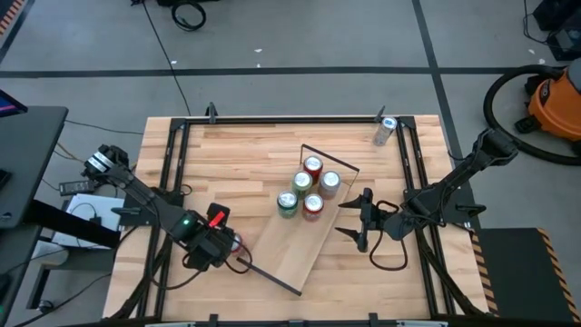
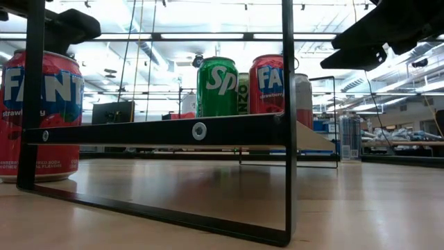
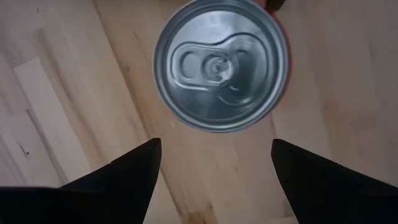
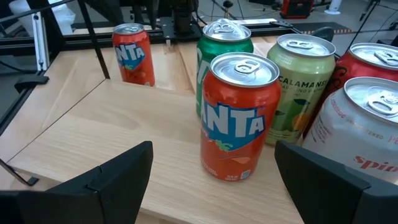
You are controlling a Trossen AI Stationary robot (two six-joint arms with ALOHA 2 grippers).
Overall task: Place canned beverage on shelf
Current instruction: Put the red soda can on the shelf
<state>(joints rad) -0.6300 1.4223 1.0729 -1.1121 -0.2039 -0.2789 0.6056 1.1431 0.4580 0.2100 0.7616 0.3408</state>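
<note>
On the shelf (image 1: 309, 241), which lies slantwise across the middle of the tabletop (image 1: 245, 154), a tight cluster of cans stands: a red Fanta can (image 4: 239, 118), a green Sprite can (image 4: 219, 46), a pale green Calamansi can (image 4: 303, 84), a white can (image 4: 357, 127) with only partial lettering showing, and another red one (image 4: 373, 59). A sixth, strawberry Fanta can (image 2: 38, 114) stands apart under the left gripper (image 3: 214, 158), whose fingers are spread above its lid. The right gripper (image 1: 356, 221), fingers apart, faces the cluster. A silver can (image 1: 385, 131) stands at the far corner.
</note>
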